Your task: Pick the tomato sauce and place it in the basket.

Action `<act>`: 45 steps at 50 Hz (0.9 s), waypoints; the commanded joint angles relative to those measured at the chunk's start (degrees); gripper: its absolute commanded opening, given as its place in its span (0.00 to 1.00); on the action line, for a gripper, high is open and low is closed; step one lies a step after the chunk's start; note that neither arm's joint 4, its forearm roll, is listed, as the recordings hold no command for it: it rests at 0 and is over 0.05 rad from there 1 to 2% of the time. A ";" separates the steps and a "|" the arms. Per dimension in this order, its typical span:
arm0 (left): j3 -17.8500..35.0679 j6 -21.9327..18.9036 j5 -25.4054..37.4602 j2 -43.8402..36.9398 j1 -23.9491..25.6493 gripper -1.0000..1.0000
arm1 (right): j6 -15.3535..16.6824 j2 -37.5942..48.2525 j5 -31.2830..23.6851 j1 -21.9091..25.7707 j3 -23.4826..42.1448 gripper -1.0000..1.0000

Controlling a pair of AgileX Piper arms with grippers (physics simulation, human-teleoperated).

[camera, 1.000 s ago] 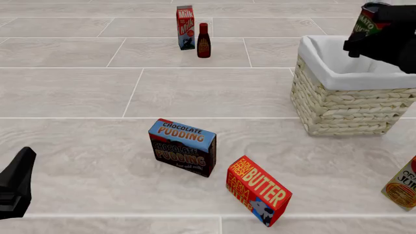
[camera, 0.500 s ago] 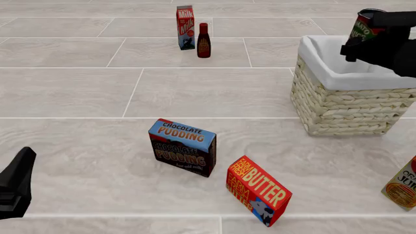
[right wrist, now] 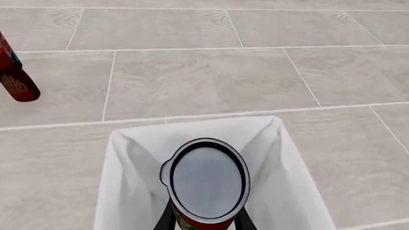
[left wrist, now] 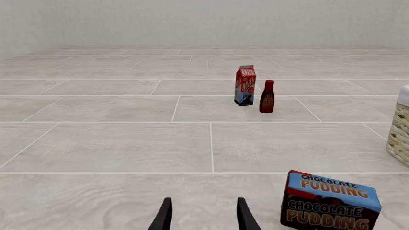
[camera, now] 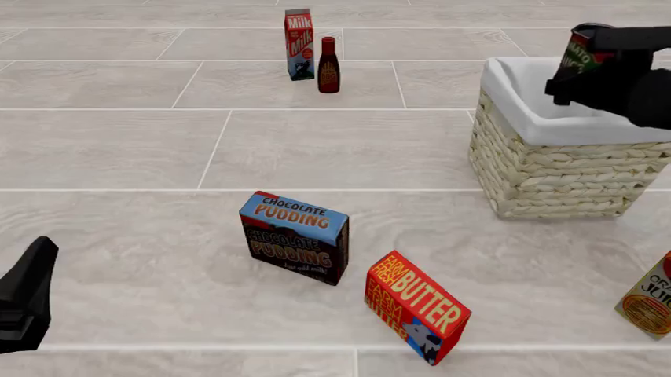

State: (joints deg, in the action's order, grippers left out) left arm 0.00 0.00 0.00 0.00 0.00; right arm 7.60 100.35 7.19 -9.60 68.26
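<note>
Over the last second the right gripper (camera: 589,64) has carried the tomato sauce (camera: 580,49) a little lower and leftward, and the can still hangs above the open mouth of the basket (camera: 545,169); nothing else has shifted. Nearest, at the left edge, the left gripper (left wrist: 203,216) idles low over the floor with its fingers parted and nothing between them, well away from the basket, so the right arm alone is placed to finish. Near the middle lie the chocolate pudding box (camera: 295,237) and, just right of it, the tilted butter box (camera: 417,307), with a juice carton (camera: 649,301) at the near right edge. Farther back on the right stands the basket, its white lining showing directly beneath the can in the right wrist view. The fingers (right wrist: 167,216) are clamped on the can's sides, its grey top (right wrist: 207,178) facing the camera; its long axis leans slightly off upright. The drop, as I judge it, is almost straight down into the lining. Farthest off stand the milk carton (camera: 300,44) and the dark bottle (camera: 328,66).
</note>
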 commanded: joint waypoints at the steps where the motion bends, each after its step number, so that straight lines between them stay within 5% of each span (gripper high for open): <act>1: 0.00 0.00 0.00 0.00 0.00 1.00 | -0.96 1.31 0.20 -0.02 0.88 0.00; 26: 0.00 0.00 0.00 0.00 0.00 1.00 | -0.26 2.51 -0.32 0.29 1.28 0.00; 27: 0.00 0.00 0.00 0.00 0.00 1.00 | -0.01 2.78 -0.33 0.12 1.48 1.00; 45: 0.00 0.00 0.00 0.00 0.00 1.00 | 0.14 2.59 -0.60 0.54 1.07 1.00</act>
State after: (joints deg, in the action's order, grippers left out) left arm 0.00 0.00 0.00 0.00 0.00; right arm 7.76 102.99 6.69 -9.31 69.52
